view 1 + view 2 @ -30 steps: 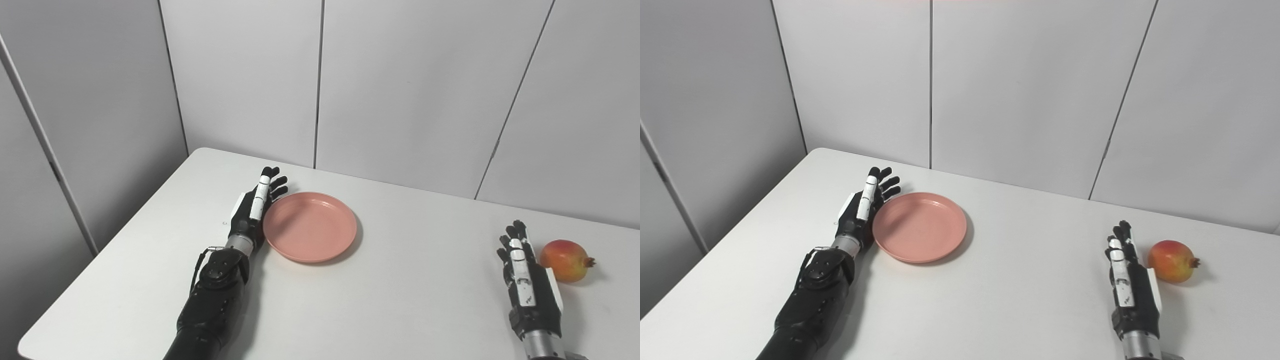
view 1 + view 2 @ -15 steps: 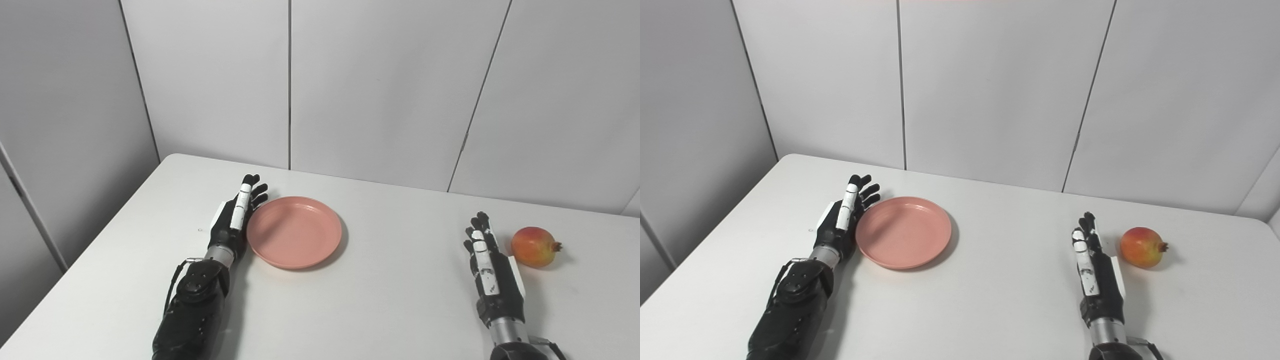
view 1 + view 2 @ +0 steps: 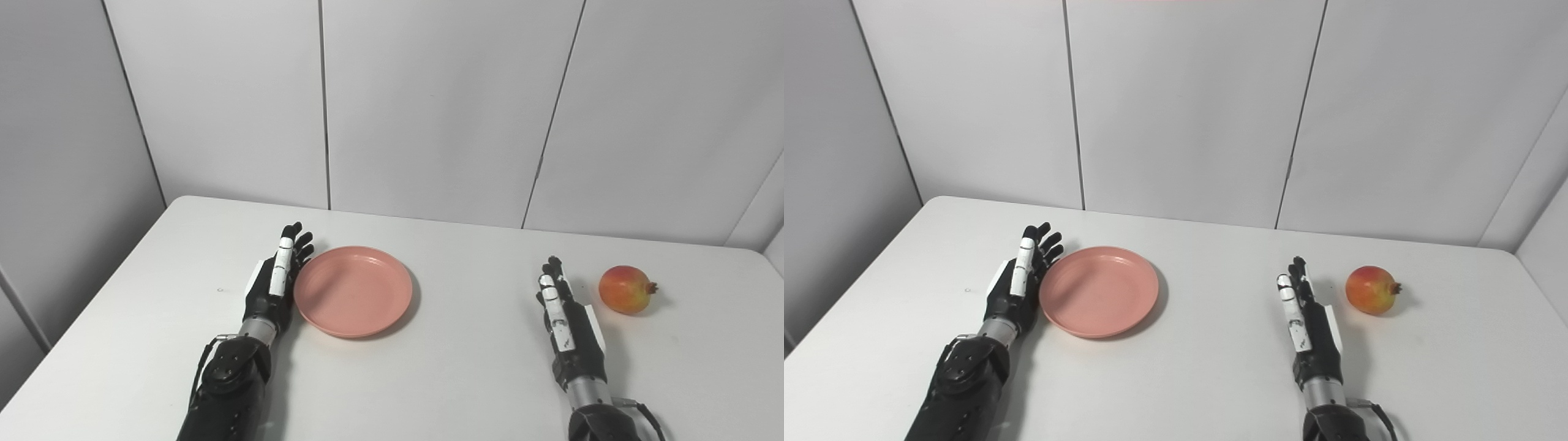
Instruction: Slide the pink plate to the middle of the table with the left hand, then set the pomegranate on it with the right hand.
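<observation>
The plate has shifted right: left hand point(image 3: 274, 288), fingers spread and empty, presses edge-on against pink plate's point(image 3: 353, 291) left rim, desk point(image 3: 465, 373) middle lying rightward.

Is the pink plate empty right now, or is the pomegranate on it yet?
Empty. The pink plate shows only its bare surface; the pomegranate lies on the table, beyond the open right hand.

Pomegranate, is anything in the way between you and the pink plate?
Only the robot's own right hand. It stands open on the table between the pomegranate and the pink plate. Otherwise, just bare tabletop between them.
</observation>
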